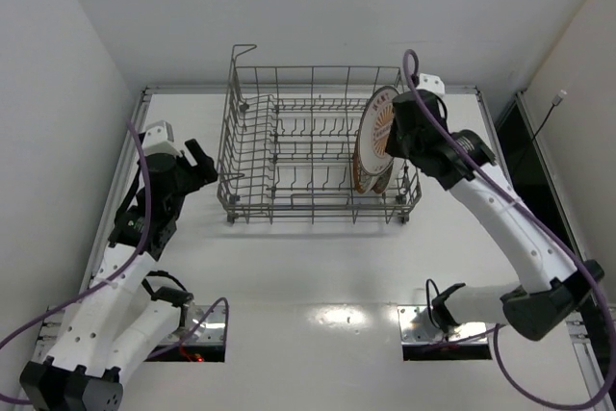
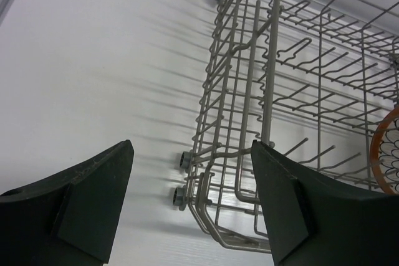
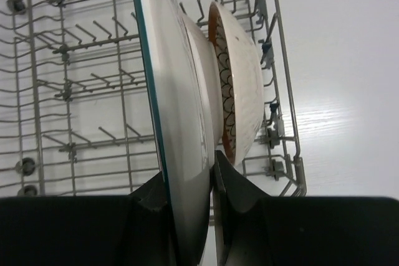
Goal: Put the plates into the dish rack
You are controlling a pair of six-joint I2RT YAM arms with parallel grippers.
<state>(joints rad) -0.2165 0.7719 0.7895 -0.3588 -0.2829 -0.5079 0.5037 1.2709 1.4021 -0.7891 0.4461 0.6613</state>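
The grey wire dish rack (image 1: 310, 68) stands at the back middle of the table. My right gripper (image 1: 395, 132) is shut on the rim of a white plate with an orange centre design (image 1: 377, 125), held upright on edge at the rack's right end. In the right wrist view this plate (image 3: 181, 91) is edge-on between my fingers (image 3: 187, 175). A brown-rimmed patterned plate (image 3: 235, 85) stands in the rack just beyond it, and also shows in the left wrist view (image 2: 388, 154). I cannot make out a third plate. My left gripper (image 1: 200, 165) is open and empty, left of the rack (image 2: 262, 91).
The rack's raised corner handle (image 1: 243, 49) stands at its back left. Rows of upright tines (image 3: 75, 79) fill the rack's left and middle. White walls close in on both sides of the table. Two metal base plates (image 1: 428, 324) lie at the near edge.
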